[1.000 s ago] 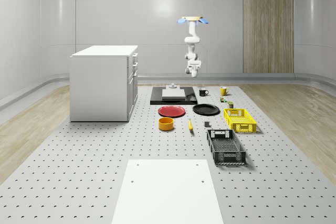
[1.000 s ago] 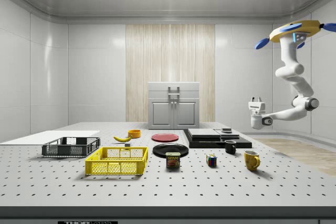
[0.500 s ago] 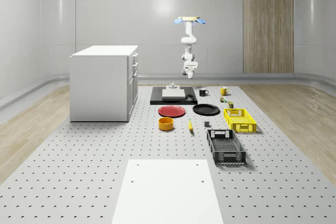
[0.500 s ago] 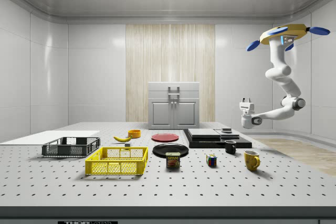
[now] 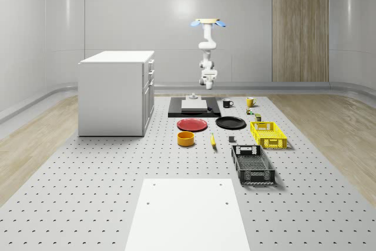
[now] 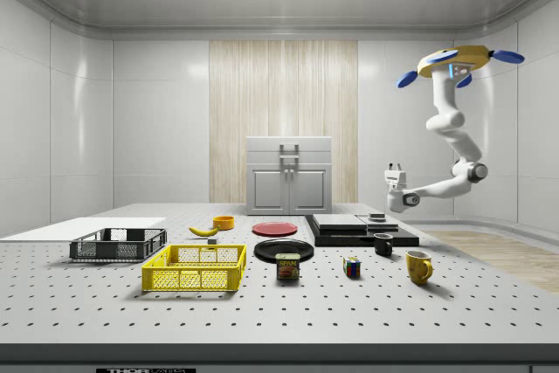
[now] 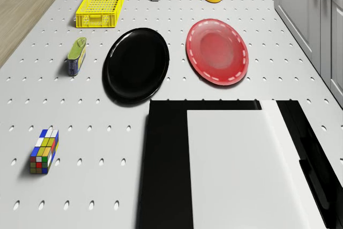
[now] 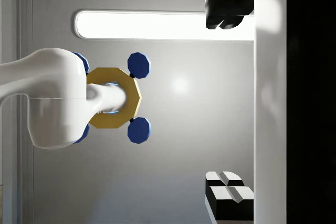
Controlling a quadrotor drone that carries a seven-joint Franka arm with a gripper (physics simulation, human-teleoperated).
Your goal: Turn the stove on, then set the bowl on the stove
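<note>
Orange-yellow bowl (image 5: pixel 185 139): on the perforated table (image 5: pixel 88 192), at 7 o'clock of the red plate (image 5: pixel 192 124), well apart from the black stove (image 5: pixel 176 110). Tin (image 6: pixel 288 266) labelled "SPAM" beside the yellow basket (image 6: pixel 194 268). Drone (image 6: pixel 453 64) hovers beyond the stove's far end; gripper (image 6: pixel 394 169) points upward, fingers apart, holding nothing.
</note>
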